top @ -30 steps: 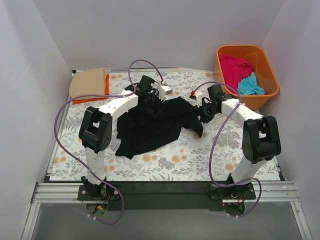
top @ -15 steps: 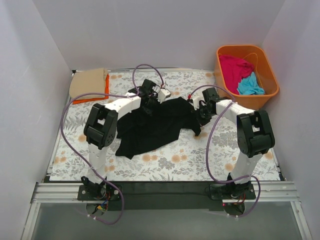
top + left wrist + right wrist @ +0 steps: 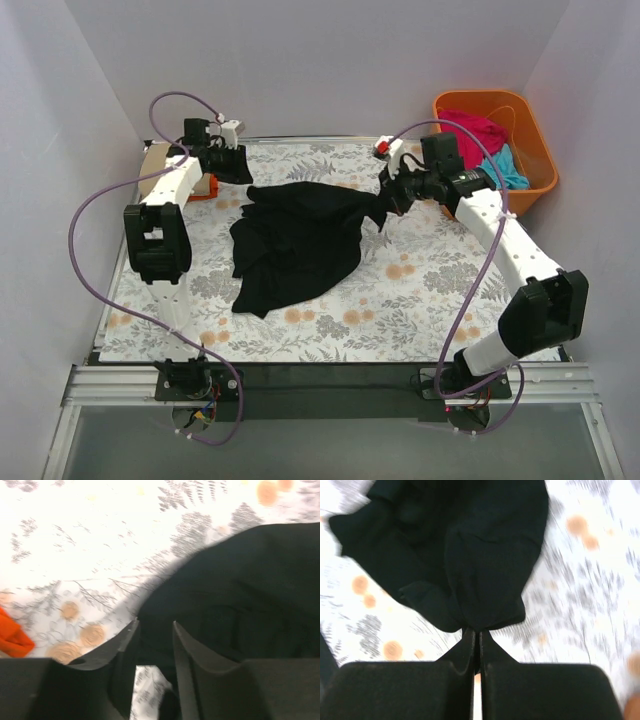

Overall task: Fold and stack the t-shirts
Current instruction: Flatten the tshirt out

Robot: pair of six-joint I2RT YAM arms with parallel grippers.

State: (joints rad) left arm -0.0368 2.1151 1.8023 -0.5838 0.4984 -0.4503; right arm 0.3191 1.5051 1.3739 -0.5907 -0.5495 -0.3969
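Note:
The black t-shirt (image 3: pixel 300 235) lies crumpled across the middle of the floral sheet. My right gripper (image 3: pixel 388 203) is shut on its bunched right edge (image 3: pixel 470 545), with the cloth pinched at the fingertips (image 3: pixel 476 630). My left gripper (image 3: pixel 232 163) is at the back left, just past the shirt's left end. Its jaws (image 3: pixel 155 625) stand a little apart, the sheet shows between them, and the black cloth (image 3: pixel 240 590) lies beyond the tips. The folded tan t-shirt (image 3: pixel 152 160) and orange t-shirt (image 3: pixel 207 188) lie under the left arm. The magenta t-shirt (image 3: pixel 470 130) and turquoise t-shirt (image 3: pixel 505 165) sit in the tub.
The orange plastic tub (image 3: pixel 530 188) stands at the back right against the wall. The floral sheet (image 3: pixel 420 300) covers the table. White walls close in the left, back and right. A purple cable loops off each arm. An orange cloth edge (image 3: pixel 12 640) shows low left in the left wrist view.
Both arms have drawn apart. The left swung to the back left corner, its jaws shut and then parted. The right shut on the shirt's edge and pulled it up, stretching the cloth.

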